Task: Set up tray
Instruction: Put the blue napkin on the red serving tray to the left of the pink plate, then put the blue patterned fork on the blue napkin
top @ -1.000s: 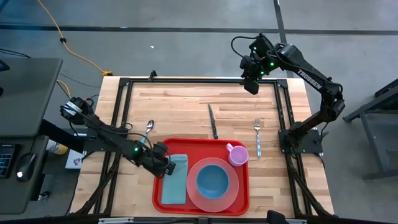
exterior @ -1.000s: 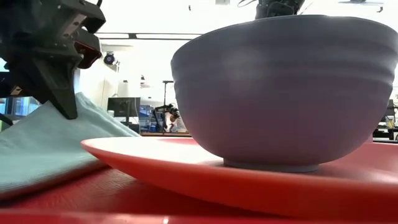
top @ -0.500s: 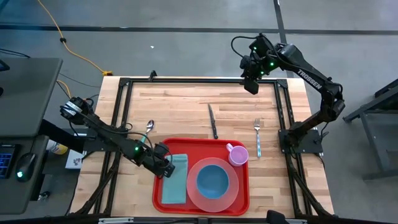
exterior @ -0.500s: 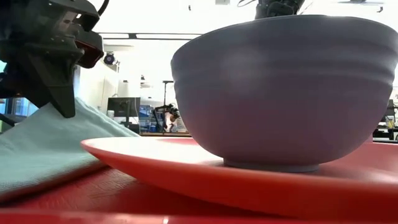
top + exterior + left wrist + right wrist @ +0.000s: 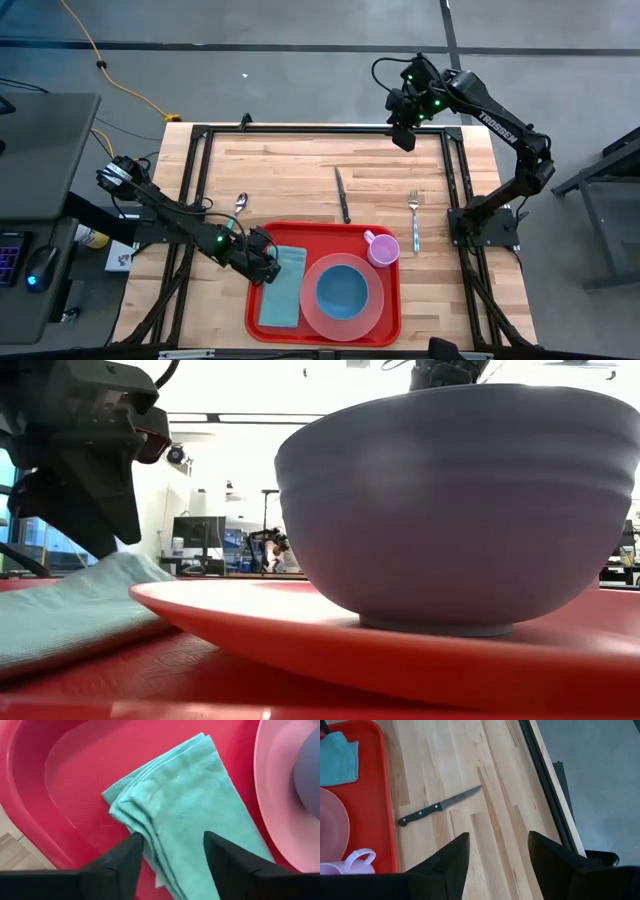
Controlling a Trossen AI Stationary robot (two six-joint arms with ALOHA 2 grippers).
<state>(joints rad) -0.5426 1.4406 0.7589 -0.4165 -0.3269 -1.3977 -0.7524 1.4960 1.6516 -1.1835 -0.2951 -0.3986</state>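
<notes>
Tray [image 5: 325, 232], large, red and rectangular with rounded corners and a raised rim, lies flat on the near middle of the wooden table [image 5: 290, 165]. Inside it, along the left side, lies a folded teal cloth [image 5: 282, 290]. Beside the cloth sits a round pink plate [image 5: 372, 312] with a blue bowl [image 5: 342, 289] on it, and a small pink mug [image 5: 382, 247] stands in the far right corner of the tray.

Left pincer [image 5: 268, 266] hovers over the tray's left edge, just above the far corner of the cloth. Its two dark fingers [image 5: 122, 865] stand apart, straddling the cloth's folded edge without clamping it. Right pincer [image 5: 404, 135] waits well away, raised over the far right part of the table, with its fingers [image 5: 452, 862] apart and nothing between them.

Outside the tray, a spoon [image 5: 240, 204] lies on the table just beyond the far left corner. A black-handled knife [image 5: 342, 195] lies beyond the far edge, its handle touching or just meeting the rim. A fork [image 5: 414, 220] lies off to the right.

Judging by its look, the tray is stiff, light, smooth plastic, likely slippery, and now loaded with loose dishes that could slide. If it must be moved, the raised rim on a bare long edge seems the best hold, kept level. The cutlery remains off the tray.
</notes>
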